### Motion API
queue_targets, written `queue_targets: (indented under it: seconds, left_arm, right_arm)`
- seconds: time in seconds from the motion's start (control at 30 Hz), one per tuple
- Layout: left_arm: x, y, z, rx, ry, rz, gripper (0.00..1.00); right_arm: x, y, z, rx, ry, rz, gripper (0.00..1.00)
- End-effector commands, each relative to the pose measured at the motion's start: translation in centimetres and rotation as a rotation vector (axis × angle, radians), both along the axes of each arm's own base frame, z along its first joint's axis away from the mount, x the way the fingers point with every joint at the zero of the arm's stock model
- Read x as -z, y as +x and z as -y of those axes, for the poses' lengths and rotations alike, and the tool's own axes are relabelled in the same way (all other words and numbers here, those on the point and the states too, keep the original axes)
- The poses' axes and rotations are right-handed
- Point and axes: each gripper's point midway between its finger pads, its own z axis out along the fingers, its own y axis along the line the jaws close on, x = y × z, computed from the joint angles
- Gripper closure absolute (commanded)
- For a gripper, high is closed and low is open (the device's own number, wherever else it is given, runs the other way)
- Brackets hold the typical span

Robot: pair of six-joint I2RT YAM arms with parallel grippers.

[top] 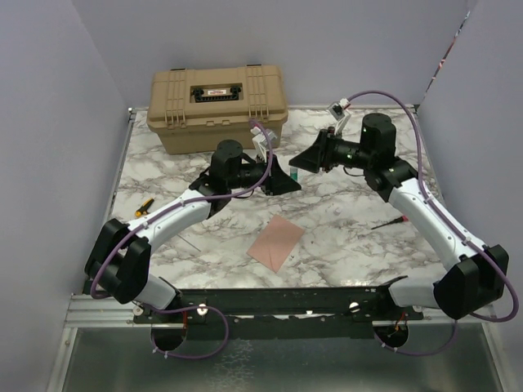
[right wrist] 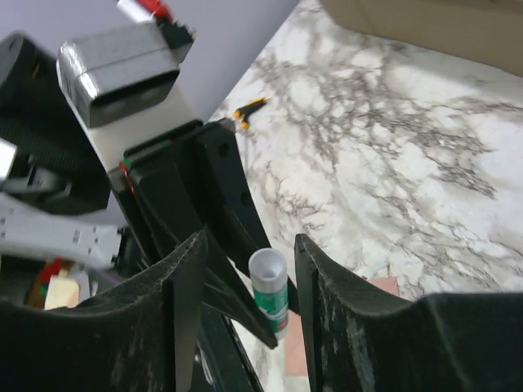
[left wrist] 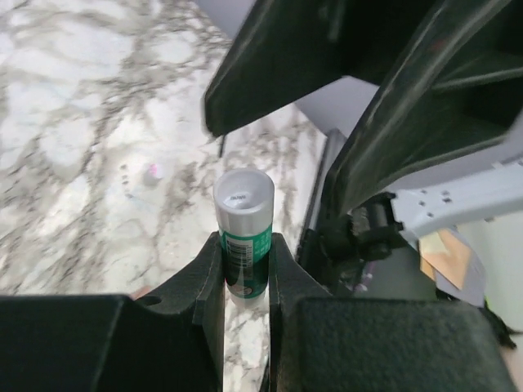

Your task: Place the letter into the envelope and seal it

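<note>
A pinkish-brown envelope lies flat on the marble table in front of the arms; a corner of it shows in the right wrist view. I see no separate tan-orange letter. My left gripper is shut on a green-and-white glue stick, held above the table with its white end pointing at my right gripper. The right gripper is open, and its jaws stand on either side of the stick without touching it. In the left wrist view, the left gripper clamps the stick's green body.
A tan hard case stands at the back left. A yellow-and-black screwdriver lies at the left edge, and it also shows in the right wrist view. A red-handled tool lies at the right. Grey walls close in the table.
</note>
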Motion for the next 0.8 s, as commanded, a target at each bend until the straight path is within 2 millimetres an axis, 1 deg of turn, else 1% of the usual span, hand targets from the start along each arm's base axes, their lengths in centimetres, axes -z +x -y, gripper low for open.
queue_targets:
  seconds: [0.0, 0.1, 0.2, 0.3, 0.37, 0.47, 0.6, 0.7, 0.77]
  left_arm:
    - [2.8, 3.4, -1.7, -0.225, 0.123, 0.018, 1.00]
    - [3.7, 3.6, -1.9, -0.233, 0.149, 0.016, 1.00]
    - [3.9, 3.6, -2.0, -0.236, 0.156, 0.014, 1.00]
    - [4.0, 3.6, -2.1, -0.242, 0.159, 0.013, 1.00]
    - [3.9, 3.6, -2.0, -0.240, 0.156, 0.011, 1.00]
    - [3.7, 3.5, -2.0, -0.237, 0.152, 0.014, 1.00]
    - [3.6, 3.2, -2.0, -0.223, 0.151, 0.014, 1.00]
    - [3.4, 2.9, -1.8, -0.199, 0.144, 0.014, 1.00]
    - [3.2, 2.5, -1.7, -0.174, 0.137, 0.018, 1.00]
  right_arm:
    - [-0.3, 3.4, 1.3, 0.390, 0.030, -0.155, 0.50]
    - [-0.4, 3.4, 1.4, 0.453, 0.034, -0.163, 0.51]
    - [0.0, 3.6, 1.8, 0.532, 0.005, -0.154, 0.49]
    - [0.8, 3.5, 1.0, 0.523, -0.033, -0.154, 0.46]
    - [1.6, 3.3, 0.2, 0.514, -0.079, -0.157, 0.45]
    - [2.9, 3.0, -0.3, 0.517, -0.137, -0.169, 0.45]
    - [3.1, 2.4, -1.1, 0.482, -0.149, -0.154, 0.46]
    - [3.8, 2.1, -1.6, 0.443, -0.188, -0.163, 0.50]
    - [4.3, 2.1, -1.7, 0.438, -0.212, -0.168, 0.56]
